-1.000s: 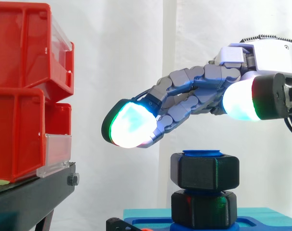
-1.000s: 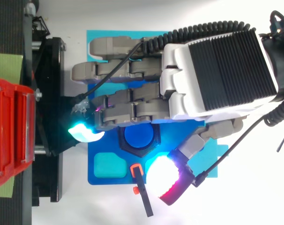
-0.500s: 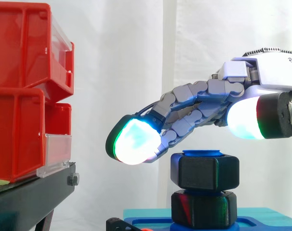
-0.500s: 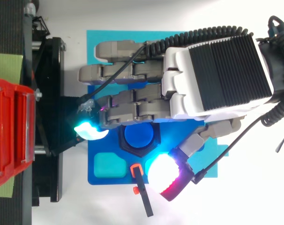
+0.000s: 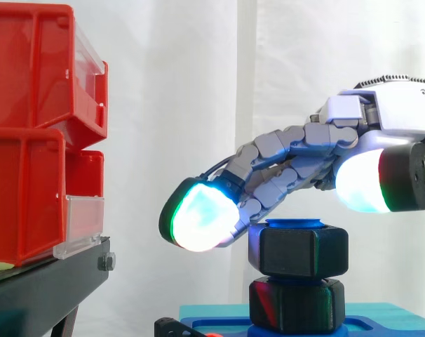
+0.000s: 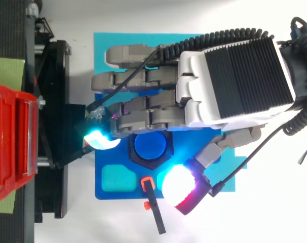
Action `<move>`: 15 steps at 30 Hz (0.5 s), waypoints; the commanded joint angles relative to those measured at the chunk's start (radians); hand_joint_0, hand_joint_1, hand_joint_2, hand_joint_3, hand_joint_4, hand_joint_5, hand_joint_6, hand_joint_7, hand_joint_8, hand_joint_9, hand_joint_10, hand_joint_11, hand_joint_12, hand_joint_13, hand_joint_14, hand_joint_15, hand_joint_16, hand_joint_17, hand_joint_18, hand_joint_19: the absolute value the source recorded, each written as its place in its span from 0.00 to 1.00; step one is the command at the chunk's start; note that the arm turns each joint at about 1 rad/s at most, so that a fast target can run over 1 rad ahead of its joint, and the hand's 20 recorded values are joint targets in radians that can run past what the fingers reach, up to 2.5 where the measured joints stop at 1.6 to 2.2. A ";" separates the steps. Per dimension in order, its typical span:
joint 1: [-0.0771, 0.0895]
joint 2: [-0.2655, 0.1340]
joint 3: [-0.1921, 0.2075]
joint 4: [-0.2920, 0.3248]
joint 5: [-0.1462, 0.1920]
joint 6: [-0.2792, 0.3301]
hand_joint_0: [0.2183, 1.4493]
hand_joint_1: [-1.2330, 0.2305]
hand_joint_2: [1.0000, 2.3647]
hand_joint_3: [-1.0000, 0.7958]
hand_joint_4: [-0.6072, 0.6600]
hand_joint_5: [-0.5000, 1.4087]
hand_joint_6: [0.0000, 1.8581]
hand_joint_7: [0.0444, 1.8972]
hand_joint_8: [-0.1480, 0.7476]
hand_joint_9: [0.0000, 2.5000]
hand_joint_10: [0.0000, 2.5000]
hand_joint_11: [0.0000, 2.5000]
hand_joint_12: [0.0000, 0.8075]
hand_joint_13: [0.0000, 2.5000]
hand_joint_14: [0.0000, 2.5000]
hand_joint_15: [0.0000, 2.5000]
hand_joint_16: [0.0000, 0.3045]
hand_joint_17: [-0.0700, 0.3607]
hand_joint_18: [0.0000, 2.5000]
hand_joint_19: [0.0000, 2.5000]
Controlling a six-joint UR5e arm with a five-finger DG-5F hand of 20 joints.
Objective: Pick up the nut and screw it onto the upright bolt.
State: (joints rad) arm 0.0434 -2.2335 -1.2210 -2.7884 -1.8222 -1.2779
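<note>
Glossy red plastic bins (image 5: 31,133) stack on a black stand (image 5: 48,288) before a white curtain. The robot's hand (image 6: 195,101), its segmented grey fingers loosely extended and gripping nothing, hovers over a flat blue base plate (image 6: 113,195); one glowing fingertip pad (image 5: 198,219) hangs just left of the nut and the thumb's pad sits on the opposite side. The matte black hexagonal nut (image 5: 299,251) sits on the upright bolt (image 6: 150,147), whose round blue top shows just above it, over a second black hexagonal block (image 5: 297,305) at the base.
</note>
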 commanded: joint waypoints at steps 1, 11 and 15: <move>0.000 0.000 0.000 -0.008 -0.002 0.002 0.22 0.60 0.00 0.28 0.64 0.19 0.27 0.36 0.42 0.19 0.00 0.00 0.39 0.11 0.00 0.00 0.11 0.33 0.00 0.00; 0.000 0.000 0.000 -0.006 -0.002 0.000 0.22 0.60 0.00 0.28 0.67 0.20 0.27 0.40 0.43 0.24 0.00 0.00 0.39 0.14 0.00 0.00 0.11 0.33 0.00 0.00; 0.000 0.000 0.000 0.000 -0.003 0.002 0.22 0.60 0.00 0.28 0.67 0.20 0.27 0.41 0.43 0.25 0.00 0.00 0.38 0.15 0.00 0.00 0.10 0.33 0.00 0.00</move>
State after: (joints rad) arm 0.0430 -2.2335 -1.2210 -2.7930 -1.8248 -1.2773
